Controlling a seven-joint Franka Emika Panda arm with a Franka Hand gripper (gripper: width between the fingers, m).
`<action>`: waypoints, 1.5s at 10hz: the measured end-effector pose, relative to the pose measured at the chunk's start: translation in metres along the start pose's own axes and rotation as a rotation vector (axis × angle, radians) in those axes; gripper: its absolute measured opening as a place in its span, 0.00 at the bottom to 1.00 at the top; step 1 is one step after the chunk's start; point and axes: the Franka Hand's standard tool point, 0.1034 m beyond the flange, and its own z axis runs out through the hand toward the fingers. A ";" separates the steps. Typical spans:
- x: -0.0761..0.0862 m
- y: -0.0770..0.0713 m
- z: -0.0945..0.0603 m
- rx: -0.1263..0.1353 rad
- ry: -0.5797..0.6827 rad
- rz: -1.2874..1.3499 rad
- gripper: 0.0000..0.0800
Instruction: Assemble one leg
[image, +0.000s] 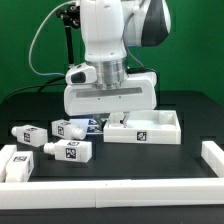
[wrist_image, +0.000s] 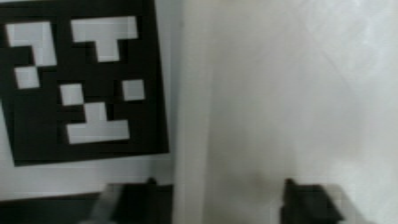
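— Exterior view first: whereabouts of the leg?
— Lying on the worktop, just beside the lowered arm. Best to centre over its body before closing. Mind the tray-shaped part close by and a second leg near.
— Wrist view?
— Fingers about half open, nothing clamped. Big tag beneath, on the flat sheet beside the tray.

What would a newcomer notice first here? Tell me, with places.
The big white arm fills the middle of the exterior view, its hand low over the black table. Small tagged legs lie scattered toward that view's left, with a tray-shaped part toward its right. In the wrist view a black-and-white tag looms large beyond the open gripper.
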 end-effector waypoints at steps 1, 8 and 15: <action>0.000 0.000 0.000 0.000 0.000 0.000 0.30; 0.080 0.002 -0.062 0.078 -0.087 0.042 0.07; 0.117 0.015 -0.073 0.097 -0.104 0.010 0.07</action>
